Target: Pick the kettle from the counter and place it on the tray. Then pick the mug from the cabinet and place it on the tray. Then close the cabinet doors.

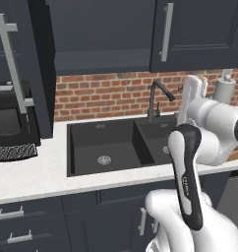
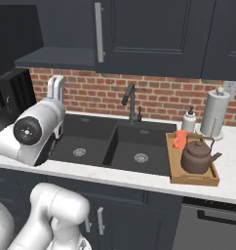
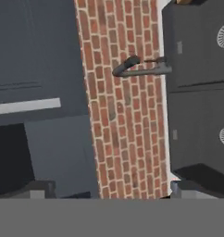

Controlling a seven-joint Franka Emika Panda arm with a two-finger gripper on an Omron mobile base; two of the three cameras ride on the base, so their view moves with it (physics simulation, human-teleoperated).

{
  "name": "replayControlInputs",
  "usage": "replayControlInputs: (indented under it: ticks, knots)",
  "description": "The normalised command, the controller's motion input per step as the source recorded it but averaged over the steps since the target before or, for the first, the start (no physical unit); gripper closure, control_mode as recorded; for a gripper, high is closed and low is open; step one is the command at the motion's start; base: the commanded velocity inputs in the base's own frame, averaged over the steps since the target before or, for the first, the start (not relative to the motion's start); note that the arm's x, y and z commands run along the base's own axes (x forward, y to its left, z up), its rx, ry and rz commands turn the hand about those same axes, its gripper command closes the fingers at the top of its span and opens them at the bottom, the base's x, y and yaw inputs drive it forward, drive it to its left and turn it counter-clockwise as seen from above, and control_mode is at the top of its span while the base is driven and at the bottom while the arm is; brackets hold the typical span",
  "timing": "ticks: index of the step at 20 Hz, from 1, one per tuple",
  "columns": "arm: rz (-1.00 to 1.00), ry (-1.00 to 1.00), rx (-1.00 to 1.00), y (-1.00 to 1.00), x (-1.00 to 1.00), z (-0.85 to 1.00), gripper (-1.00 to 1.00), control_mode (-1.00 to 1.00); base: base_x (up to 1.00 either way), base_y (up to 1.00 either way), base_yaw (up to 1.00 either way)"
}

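Note:
The dark brown kettle (image 2: 195,157) and the orange-red mug (image 2: 180,139) both sit on the wooden tray (image 2: 194,181), which lies on the white counter (image 2: 231,163) right of the sink. My gripper (image 3: 112,192) is open with nothing between its fingertips (image 3: 37,190). It is held high over the left of the sink and faces the brick wall and the cabinet (image 1: 101,34). The left cabinet door (image 1: 27,54) is swung open. The right cabinet door (image 1: 199,34) lies flat against the cabinet front, and its silver handle (image 3: 26,106) shows in the hand view.
A black double sink (image 1: 116,145) with a dark faucet (image 1: 158,98) lies below the hand. A coffee machine (image 1: 8,118) stands at the left. A soap bottle (image 2: 189,120) and a paper towel roll (image 2: 214,114) stand behind the tray.

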Motion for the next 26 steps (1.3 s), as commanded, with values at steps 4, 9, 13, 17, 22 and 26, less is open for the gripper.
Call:
replayControlInputs:
  ticks: [4, 9, 13, 17, 22, 26]
  knots:
    - [-0.04, 0.04, -0.41, 0.64, 0.00, -0.78, -1.00, -1.00, 0.00, 0.00, 0.00]
    - [-0.09, -0.06, -0.49, 0.48, -0.08, -0.46, -1.00, -1.00, 0.00, 0.00, 0.00]
    - [-0.15, -0.03, -0.62, 0.07, -0.09, 0.02, -1.00, -1.00, 0.00, 0.00, 0.00]
    - [-0.21, 0.00, -0.66, -0.03, 0.00, 0.02, -1.00, -1.00, 0.00, 0.00, 0.00]
    - [-0.21, 0.07, -0.61, -0.45, 0.00, 0.00, -1.00, -1.00, 0.00, 0.00, 0.00]
    - [-0.23, 0.03, -0.62, -0.31, 0.00, -0.18, -1.00, -1.00, 0.00, 0.00, 0.00]
